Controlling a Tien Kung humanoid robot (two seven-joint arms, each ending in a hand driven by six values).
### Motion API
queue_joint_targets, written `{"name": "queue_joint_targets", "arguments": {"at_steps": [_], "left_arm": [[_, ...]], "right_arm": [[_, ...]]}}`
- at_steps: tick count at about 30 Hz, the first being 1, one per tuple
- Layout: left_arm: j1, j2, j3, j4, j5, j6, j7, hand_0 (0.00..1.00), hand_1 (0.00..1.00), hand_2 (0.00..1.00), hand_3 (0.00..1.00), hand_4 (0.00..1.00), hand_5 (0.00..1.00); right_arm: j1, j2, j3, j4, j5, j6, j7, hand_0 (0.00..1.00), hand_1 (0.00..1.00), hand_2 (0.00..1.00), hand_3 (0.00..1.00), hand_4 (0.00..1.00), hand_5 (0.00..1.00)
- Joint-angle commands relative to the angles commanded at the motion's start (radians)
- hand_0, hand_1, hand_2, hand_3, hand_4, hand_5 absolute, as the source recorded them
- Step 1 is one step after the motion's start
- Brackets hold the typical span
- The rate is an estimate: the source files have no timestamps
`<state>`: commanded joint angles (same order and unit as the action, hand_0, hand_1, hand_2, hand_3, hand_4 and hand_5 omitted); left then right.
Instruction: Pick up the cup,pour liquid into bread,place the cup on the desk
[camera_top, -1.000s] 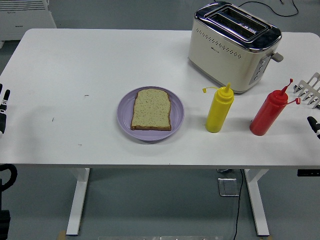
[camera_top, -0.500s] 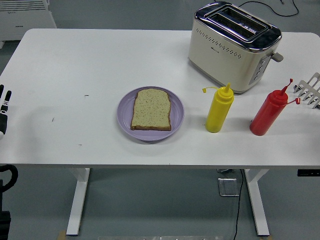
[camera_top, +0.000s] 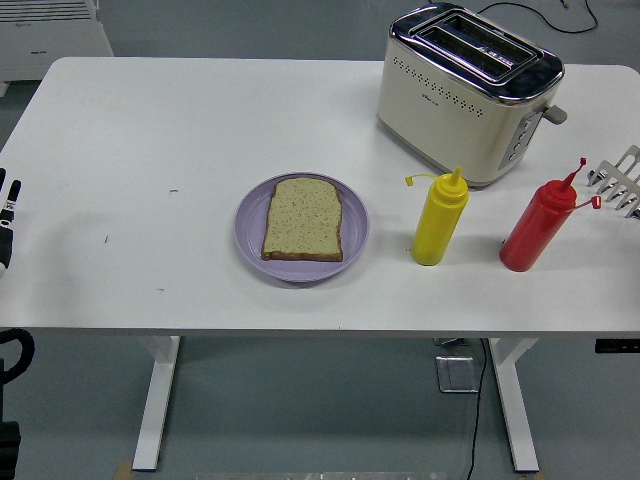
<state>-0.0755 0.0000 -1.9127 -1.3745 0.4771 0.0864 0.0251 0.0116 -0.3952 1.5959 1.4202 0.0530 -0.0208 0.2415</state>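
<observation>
Your left hand sits at the counter's left edge; you cannot tell its grip. Bread lies on the purple plate, the yellow bottle upright nearby.

Cream and chrome toaster at far right of white table; red squeeze bottle upright nearer; metal rack at right edge.

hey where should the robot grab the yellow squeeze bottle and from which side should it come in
Probably around the middle of the yellow squeeze bottle's body, below the narrow nozzle, where it is widest and roughly straight. It stands upright, so a sideways wrap suits it. Coming from the near right looks best: the gap toward the red squeeze bottle is open, while the toaster stands behind and the plate with bread lies left.
</observation>
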Motion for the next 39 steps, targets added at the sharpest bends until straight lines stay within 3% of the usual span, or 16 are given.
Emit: {"name": "queue_joint_targets", "arguments": {"at_steps": [39], "left_arm": [[-0.003,0.000,-0.005,-0.004,0.003,0.000,0.000,0.784,0.728,0.723,0.659,0.523,0.929]], "right_arm": [[0.005,0.014,-0.006,-0.021,-0.021,-0.016,-0.031,0.788,0.737,0.758,0.811,0.659,0.615]]}}
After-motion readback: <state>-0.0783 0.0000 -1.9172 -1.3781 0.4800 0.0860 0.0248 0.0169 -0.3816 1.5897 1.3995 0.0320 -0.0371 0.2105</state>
